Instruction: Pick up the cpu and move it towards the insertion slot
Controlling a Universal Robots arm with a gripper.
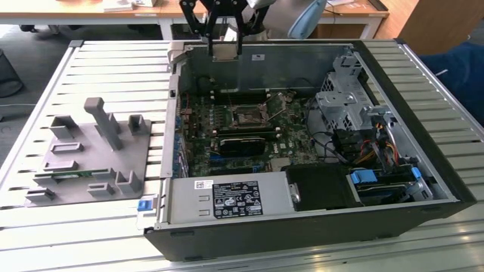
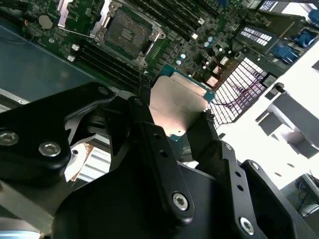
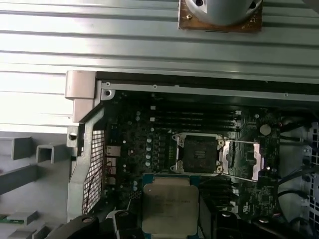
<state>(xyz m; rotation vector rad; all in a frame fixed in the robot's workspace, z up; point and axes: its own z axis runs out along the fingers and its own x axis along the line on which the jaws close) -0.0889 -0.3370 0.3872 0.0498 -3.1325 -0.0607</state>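
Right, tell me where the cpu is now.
The cpu is held in the gripper above the open computer case's far wall in the exterior view, apart from the insertion slot.

Bright daylight, soft wrist-view blur

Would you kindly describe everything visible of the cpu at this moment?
The cpu is a small flat square chip with a dull silver metal top and a thin blue-green rim. The pincer holds it by its edges, its black fingers pressing on two opposite sides, above the open computer case. In both wrist views it hangs over the green motherboard, short of the insertion slot, whose dark centre stands bare. In the exterior view it sits up near the case's far wall.
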